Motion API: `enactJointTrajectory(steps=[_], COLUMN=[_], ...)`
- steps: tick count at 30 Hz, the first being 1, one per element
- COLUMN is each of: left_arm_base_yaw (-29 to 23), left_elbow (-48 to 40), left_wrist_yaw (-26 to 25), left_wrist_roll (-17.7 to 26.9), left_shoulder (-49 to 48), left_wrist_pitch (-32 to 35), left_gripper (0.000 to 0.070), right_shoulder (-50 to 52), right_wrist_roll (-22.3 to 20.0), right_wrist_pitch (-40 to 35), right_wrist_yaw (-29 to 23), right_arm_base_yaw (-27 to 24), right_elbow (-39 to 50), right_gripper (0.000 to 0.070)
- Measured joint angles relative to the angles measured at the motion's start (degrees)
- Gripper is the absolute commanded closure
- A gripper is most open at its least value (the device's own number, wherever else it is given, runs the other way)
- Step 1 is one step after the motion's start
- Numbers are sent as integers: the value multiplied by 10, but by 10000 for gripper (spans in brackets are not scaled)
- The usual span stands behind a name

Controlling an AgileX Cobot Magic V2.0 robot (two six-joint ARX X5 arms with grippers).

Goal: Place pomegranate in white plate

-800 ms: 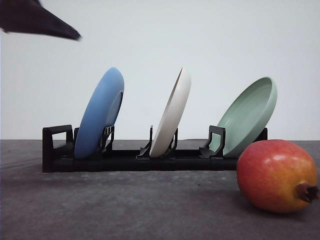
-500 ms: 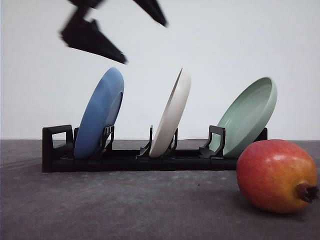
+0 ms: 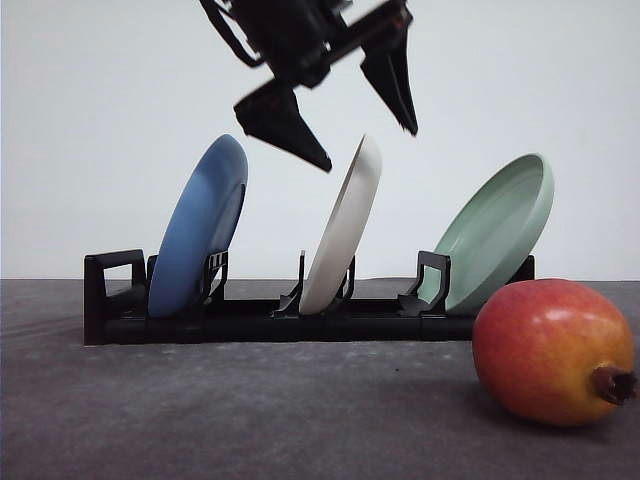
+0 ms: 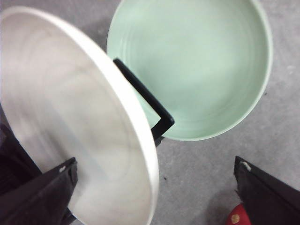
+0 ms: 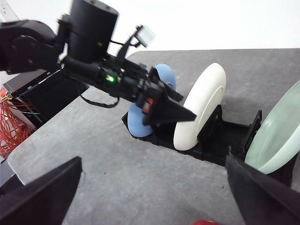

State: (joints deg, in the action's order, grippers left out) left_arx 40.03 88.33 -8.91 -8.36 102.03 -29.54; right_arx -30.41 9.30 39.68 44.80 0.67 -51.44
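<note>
Grey tabletop [image 3: 250, 420]; no readable writing. Left hand [image 3: 365, 140] fingers apart above white plate [image 3: 345, 230]; right hand [image 5: 150, 197] apart.

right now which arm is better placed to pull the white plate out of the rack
Left. Its open gripper hangs right above the white plate's top rim in the rack, fingers either side. The right gripper is open too but sits back from the rack.

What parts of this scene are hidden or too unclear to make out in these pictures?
- Pomegranate: in the right wrist view only a red sliver shows at the edge.
- White plate: its foot is hidden by the black rack in the front view; in the left wrist view it is blurred.
- Left gripper: its top is cut off by the front view's upper edge.
- Right gripper: just two dark fingers, cut off.
</note>
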Motion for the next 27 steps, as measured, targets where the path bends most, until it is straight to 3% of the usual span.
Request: enactJointTrajectory(steps=[3,6,10,12,15,27], left_arm_base_yaw=[0,0,0,0,0,3], left_elbow=[0,0,0,0,0,0], left_wrist_yaw=[0,0,0,0,0,5], left_wrist_roll=[0,1,2,2,2,-4], left_shoulder=[11,18,24,30,38,37], left_wrist_pitch=[7,17,17,17,14,15], left_gripper=[85,202,244,374,700,693], right_shoulder=[0,0,0,0,0,0], right_wrist_roll=[0,0,0,0,0,0], right_wrist_pitch=[0,0,0,0,0,0], right_wrist_yaw=[0,0,0,0,0,0], right_arm_base_yaw=[0,0,0,0,0,0], right_elbow=[0,0,0,0,0,0], right_gripper=[75,75,75,75,75,75])
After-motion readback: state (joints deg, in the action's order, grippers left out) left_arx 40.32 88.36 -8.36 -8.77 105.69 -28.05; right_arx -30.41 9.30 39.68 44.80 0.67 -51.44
